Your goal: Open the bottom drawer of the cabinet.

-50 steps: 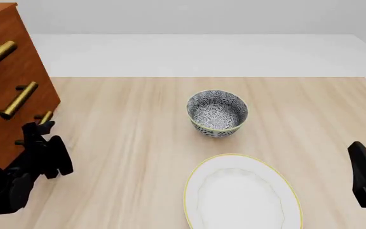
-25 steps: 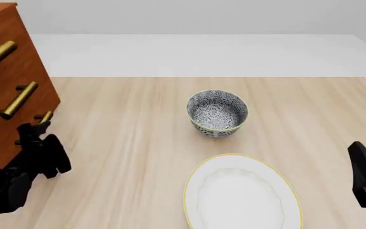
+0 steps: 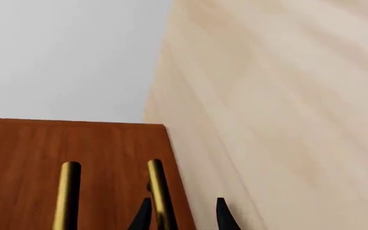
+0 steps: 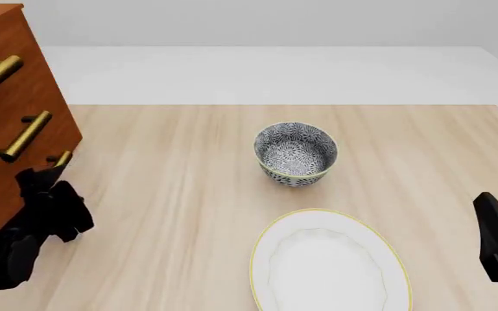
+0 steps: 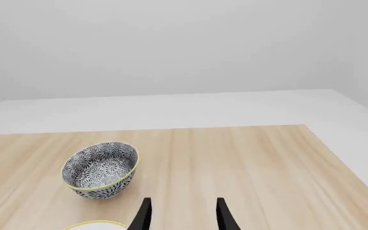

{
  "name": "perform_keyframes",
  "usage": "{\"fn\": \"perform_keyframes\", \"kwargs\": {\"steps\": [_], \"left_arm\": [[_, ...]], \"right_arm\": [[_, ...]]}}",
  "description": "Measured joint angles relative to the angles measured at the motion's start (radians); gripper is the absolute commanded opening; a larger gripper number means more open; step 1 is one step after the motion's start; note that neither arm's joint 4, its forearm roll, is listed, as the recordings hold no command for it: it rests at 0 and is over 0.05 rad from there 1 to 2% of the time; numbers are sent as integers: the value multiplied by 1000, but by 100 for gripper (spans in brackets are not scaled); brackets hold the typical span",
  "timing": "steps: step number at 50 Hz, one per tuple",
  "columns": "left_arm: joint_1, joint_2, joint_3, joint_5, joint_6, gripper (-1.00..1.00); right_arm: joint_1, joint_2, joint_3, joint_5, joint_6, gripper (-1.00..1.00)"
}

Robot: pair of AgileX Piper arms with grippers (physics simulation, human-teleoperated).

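The reddish-brown cabinet (image 4: 33, 87) stands at the table's left edge, with three brass bar handles on its front. The bottom drawer (image 3: 152, 143) is the lowest, next to the tabletop, and its handle (image 4: 62, 158) shows just above my left gripper (image 4: 43, 176). In the left wrist view that handle (image 3: 159, 191) runs between the open black fingertips (image 3: 222, 214) of my left gripper (image 3: 180, 215), closer to one finger; the fingers are not clamped on it. My right gripper (image 4: 489, 214) hangs open at the near right with nothing in it, also seen in the right wrist view (image 5: 182, 215).
A black-and-white patterned bowl (image 4: 295, 154) sits mid-table, also visible from the right wrist (image 5: 99, 168). A white plate (image 4: 329, 262) with a yellow rim lies near the front edge. The middle drawer's handle (image 3: 65, 196) runs beside the bottom one.
My left gripper has crept left and a little up toward the cabinet front, closing in on the bottom handle. The right arm, bowl and plate have not moved.
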Motion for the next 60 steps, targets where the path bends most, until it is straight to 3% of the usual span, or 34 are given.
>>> {"fn": "perform_keyframes", "kwargs": {"steps": [60], "left_arm": [[35, 6, -1, 0, -120, 100]], "right_arm": [[0, 0, 0, 0, 0, 100]]}}
